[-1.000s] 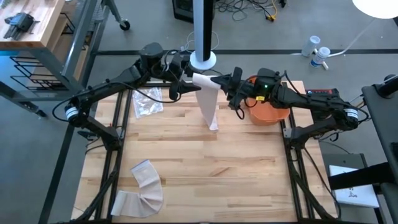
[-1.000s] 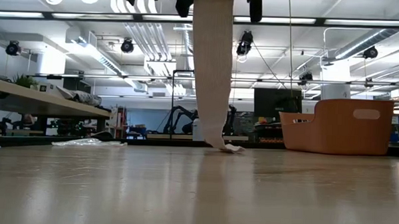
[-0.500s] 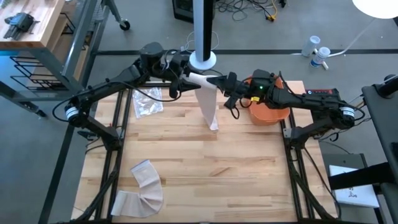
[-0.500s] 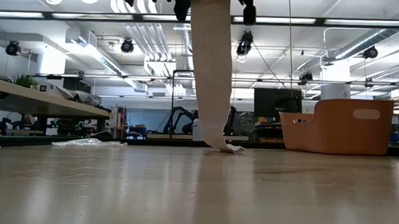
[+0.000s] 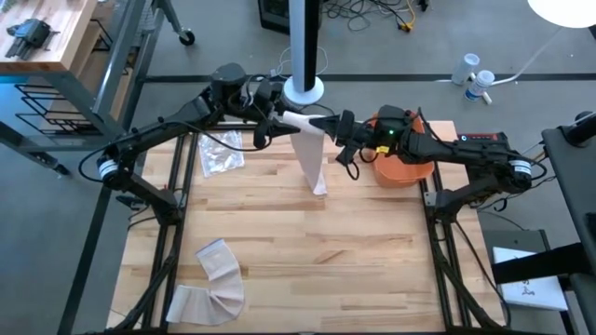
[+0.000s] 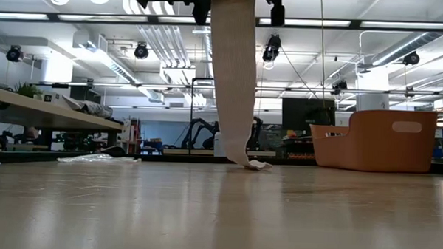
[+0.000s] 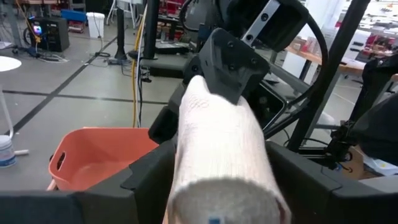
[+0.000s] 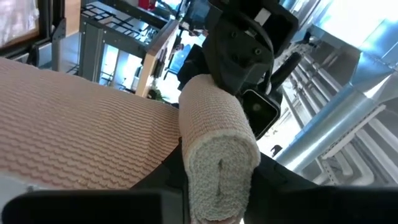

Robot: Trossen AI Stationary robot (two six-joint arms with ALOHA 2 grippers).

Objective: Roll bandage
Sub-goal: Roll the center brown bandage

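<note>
A beige bandage roll (image 5: 300,119) hangs high above the table's far middle, held level between my two grippers. Its loose strip (image 6: 232,80) drops straight down from it. The strip's lower end (image 5: 319,189) lies crumpled on the wooden table (image 5: 372,261). My left gripper (image 5: 279,119) comes at the roll from the table's left and is shut on its left end. My right gripper (image 5: 328,126) comes from the right and is shut on the other end. Each wrist view looks along the roll at the opposite gripper. My left gripper has the roll's left end (image 7: 189,149) between its two fingers, one on each side of the roll. The fingers lie level, along the roll's length, coming from the table's left. The roll is lifted clear and level. My right gripper pinches the roll's right end (image 8: 199,149) between its two fingers, level, from the table's right, along the roll's axis. The roll stays clear of the table, and its strip (image 8: 81,124) hangs below it, slack at the lower end.
An orange bin (image 5: 400,163) stands at the far right, just under my right arm. A clear plastic bag (image 5: 219,149) lies far left. One more bandage piece lies near the front left. A white post's base (image 5: 304,90) stands behind the roll.
My right gripper has turned about its own line with the roll's end in it, and the hanging strip has shifted a little sideways. The strip's lower end has stayed on the table.
</note>
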